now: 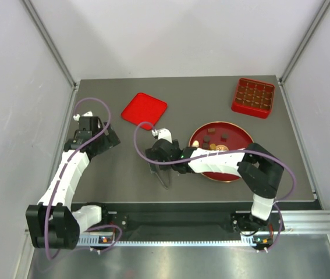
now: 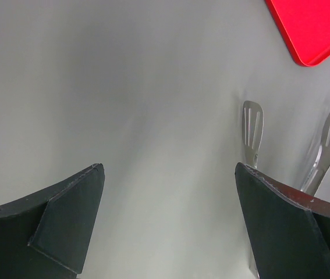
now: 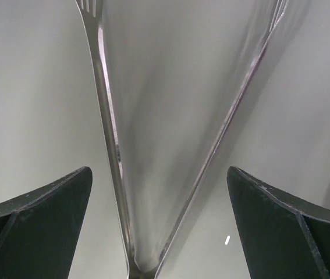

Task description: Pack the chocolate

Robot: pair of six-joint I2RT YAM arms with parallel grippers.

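The chocolate [image 1: 210, 142] lies as several tiny cream, tan and dark pieces on the round red plate [image 1: 237, 136] at the right of the mat. Thin grey metal tongs [image 1: 163, 179] lie flat on the mat to the left of the plate. My right gripper [image 1: 155, 156] hovers open just above them. In the right wrist view both arms of the tongs [image 3: 107, 116] run as a V between the gripper's [image 3: 159, 171] spread fingers without touching either one. My left gripper [image 1: 98, 135] stays open over bare mat at the left. Its wrist view [image 2: 169, 167] shows nothing between its fingers.
A red compartmented box [image 1: 253, 97] stands at the far right corner. Its flat red lid [image 1: 144, 109] lies at the back centre, and the lid [image 2: 313, 26] also shows in the left wrist view, above the slotted tong tips [image 2: 252, 125]. Grey walls enclose the mat.
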